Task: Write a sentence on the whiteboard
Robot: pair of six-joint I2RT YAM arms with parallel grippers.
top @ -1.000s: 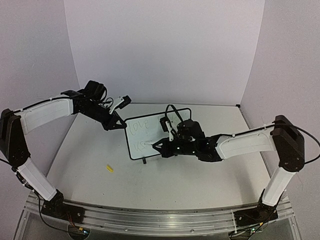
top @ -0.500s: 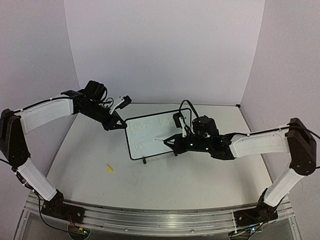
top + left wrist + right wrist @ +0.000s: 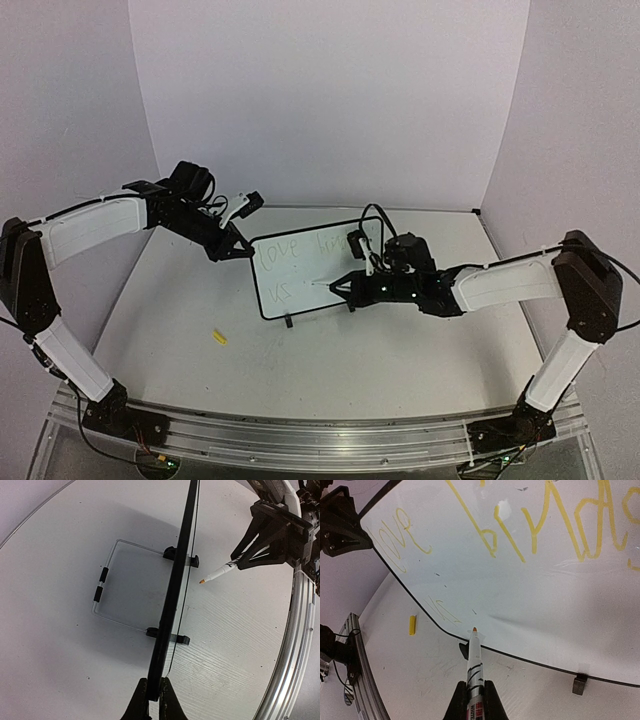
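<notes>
Whiteboard [image 3: 300,275] upright in middle of counter [image 3: 360,380], resting on small black feet [image 3: 186,560], face toward arm bases.

Nearest: yellow cap [image 3: 218,337] loose on counter, near-left of board, well apart from it.

Next, right fingers [image 3: 456,702] pressed onto marker [image 3: 474,662] barrel, pinching it. Tip pointing at lower part of board, just right of second-line marks, close to bottom frame. In left wrist view, tip near board face but apart, not touching.

Then sentence [image 3: 545,535], thin yellow-green: "love birds" across top, only a short "us"-like scrawl below. Judging by that, line two unfinished, writing step partway through.

Farther back, left fingers [image 3: 141,702] clamped on board's left edge, frame pinched between them, steadying it. Behind board, wire stand [image 3: 107,580] lying flat on counter.

Risks from here:
- Pressing too hard with tip, tipping board back or twisting it in left pinch, since held at one edge only.
- Starting stroke this low, running off onto frame.
- Marker sliding in pinch under load, giving wobbly or skipped strokes.
- Ink faint as is, so light contact likely leaving unreadable letters.
- Right wrist sweeping across lower line, smearing fresh marks.
</notes>
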